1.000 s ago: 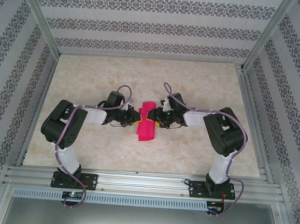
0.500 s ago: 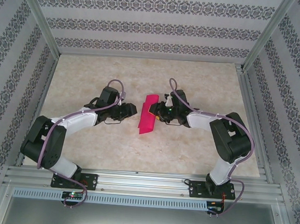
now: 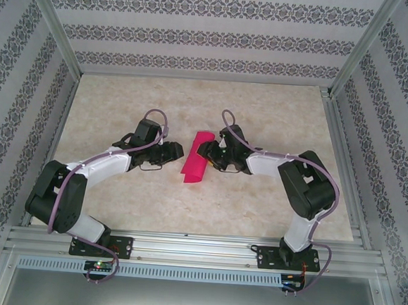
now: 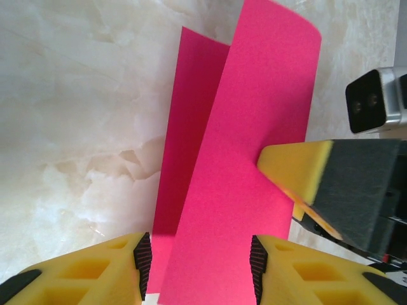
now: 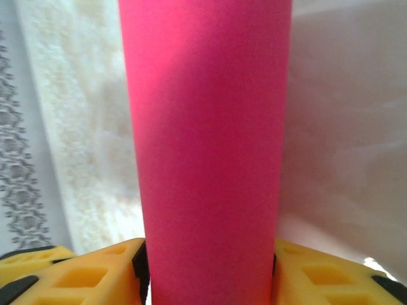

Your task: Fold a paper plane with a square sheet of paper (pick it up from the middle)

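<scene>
The square sheet of paper (image 3: 194, 164) is magenta-pink and folded into a long narrow strip on the marble table, between the two arms. In the left wrist view one flap of the sheet (image 4: 248, 159) stands raised over a darker lower layer. My left gripper (image 3: 176, 151) is just left of the strip. It is open (image 4: 200, 260), and the strip lies beyond its fingertips, not between its pads. My right gripper (image 3: 205, 151) is at the strip's upper right edge. In its own view the pink paper (image 5: 210, 159) spans the whole gap and touches both pads (image 5: 210, 273).
The marble tabletop (image 3: 123, 97) is bounded by an aluminium frame (image 3: 182, 246) at the near edge. Patterned walls (image 3: 199, 32) rise behind and at both sides. One right-gripper finger (image 4: 299, 168) rests against the raised flap's edge.
My left gripper has opened, let go of the paper and drawn back to the left. The paper has shifted slightly and now lies at a slant, with the right gripper still at its right edge.
</scene>
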